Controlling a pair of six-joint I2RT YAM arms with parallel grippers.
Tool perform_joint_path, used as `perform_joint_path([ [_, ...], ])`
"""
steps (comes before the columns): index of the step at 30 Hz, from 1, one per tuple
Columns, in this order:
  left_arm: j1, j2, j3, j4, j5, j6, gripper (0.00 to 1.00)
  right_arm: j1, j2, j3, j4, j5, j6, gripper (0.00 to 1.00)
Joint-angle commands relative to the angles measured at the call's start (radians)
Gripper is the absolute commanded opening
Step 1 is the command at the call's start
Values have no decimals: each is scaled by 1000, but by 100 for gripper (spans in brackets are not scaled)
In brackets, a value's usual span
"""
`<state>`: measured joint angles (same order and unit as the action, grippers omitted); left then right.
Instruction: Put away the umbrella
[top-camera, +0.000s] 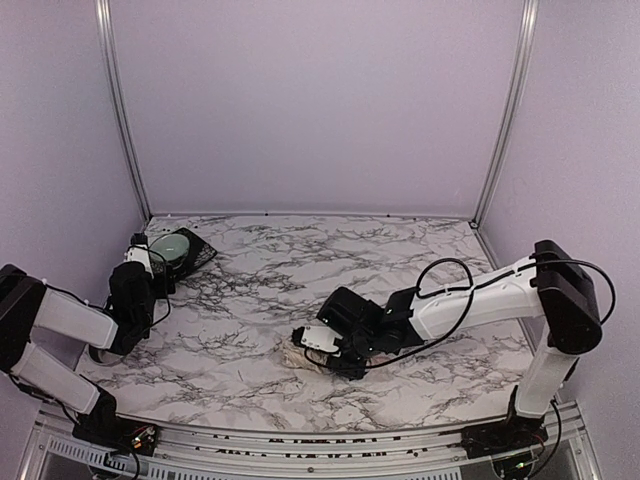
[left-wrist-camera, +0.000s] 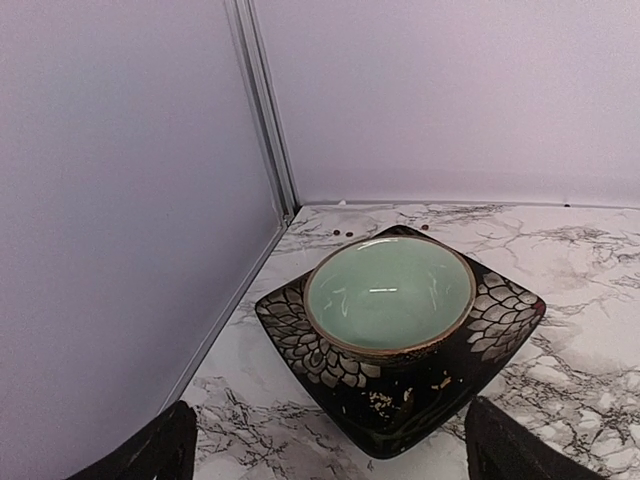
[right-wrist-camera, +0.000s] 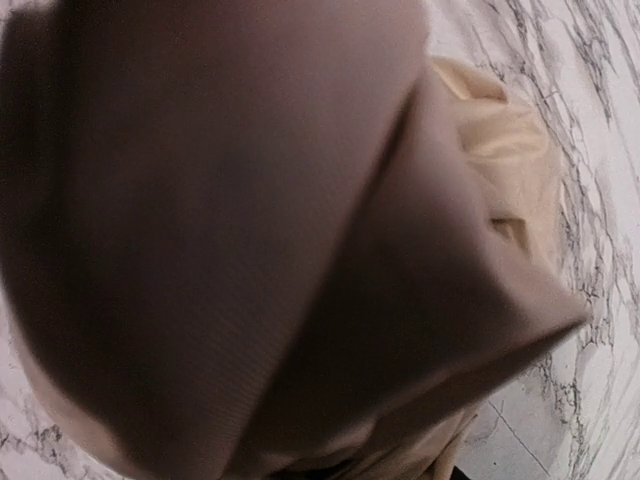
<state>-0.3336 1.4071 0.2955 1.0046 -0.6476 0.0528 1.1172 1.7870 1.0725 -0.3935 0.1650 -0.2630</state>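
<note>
Marble tabletop (top-camera: 250, 290), umbrella (top-camera: 297, 357) (axis unclear)

No legible text — none anywhere.

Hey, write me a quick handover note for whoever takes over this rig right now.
Left gripper: open, empty, facing the bowl on the plate in the far left corner.
Right gripper: down on the umbrella, centre of the table; fabric fills its camera, so grip unconfirmed.
Done: umbrella reached.
Still to do: confirm the grip, then put it away; where it goes is not in view.
</note>
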Motion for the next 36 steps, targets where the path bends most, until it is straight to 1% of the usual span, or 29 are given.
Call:
perform_joint_path([
  [1, -94, -85, -8, 11, 1, 131, 92, -54, -181, 9, 49, -277, 21, 33],
  [2, -141, -112, -5, 11, -9, 190, 91, -79, -228, 3, 77, -376, 20, 32],
  [3, -183, -143, 3, 11, -4, 217, 90, -105, -281, -6, 112, -499, 15, 32],
  [4, -224, -185, 9, 10, 20, 232, 89, -142, -329, -23, 169, -667, 7, 32],
  [6, -263, -244, 26, -6, 129, 226, 88, -188, -422, -35, 232, -841, 3, 31],
  [8, -285, -336, 51, -57, 352, 196, 85, -223, -477, -13, 247, -983, 0, 28],
  [10, -311, -403, 96, -120, 632, 176, 82, -246, -501, 32, 204, -1105, -16, 27],
  [12, -354, -450, 152, -172, 952, 169, 82, -256, -505, 85, 131, -1232, -59, 29],
  [13, -384, -464, 179, -182, 1090, 161, 83, -257, -504, 108, 97, -1292, -81, 29],
  [14, -408, -470, 208, -184, 1206, 149, 85, -257, -502, 126, 74, -1333, -91, 29],
  [15, -441, -468, 238, -184, 1279, 144, 86, -257, -500, 141, 60, -1351, -92, 29],
  [17, -515, -445, 297, -204, 1367, 147, 89, -255, -499, 165, 33, -1353, -98, 28],
  [19, -562, -414, 344, -243, 1415, 169, 91, -255, -504, 179, 24, -1331, -98, 27],
  [22, -598, -386, 370, -276, 1411, 217, 92, -255, -529, 165, 66, -1262, -61, 28],
  [23, -603, -383, 369, -284, 1396, 229, 92, -255, -546, 147, 105, -1216, -30, 29],
  [24, -605, -383, 362, -289, 1370, 238, 92, -255, -560, 127, 142, -1125, 9, 30],
  [25, -606, -387, 353, -291, 1336, 243, 93, -255, -582, 110, 171, -1018, 46, 30],
  [27, -606, -399, 337, -291, 1197, 239, 93, -255, -594, 96, 181, -750, 109, 27],
  [29, -606, -405, 329, -291, 1027, 219, 93, -254, -587, 100, 164, -485, 184, 23],
  [31, -606, -393, 334, -293, 846, 179, 93, -254, -576, 100, 142, -203, 325, 22],
  [33, -606, -343, 354, -300, 676, 109, 93, -254, -564, 97, 101, 80, 431, 14],
  [34, -607, -312, 366, -315, 622, 75, 94, -254, -556, 95, 86, 185, 470, 12],
  [35, -606, -278, 382, -327, 584, 44, 94, -254, -550, 84, 88, 256, 492, 2],
  [36, -606, -241, 394, -337, 554, 4, 93, -252, -543, 69, 97, 315, 515, 0],
])
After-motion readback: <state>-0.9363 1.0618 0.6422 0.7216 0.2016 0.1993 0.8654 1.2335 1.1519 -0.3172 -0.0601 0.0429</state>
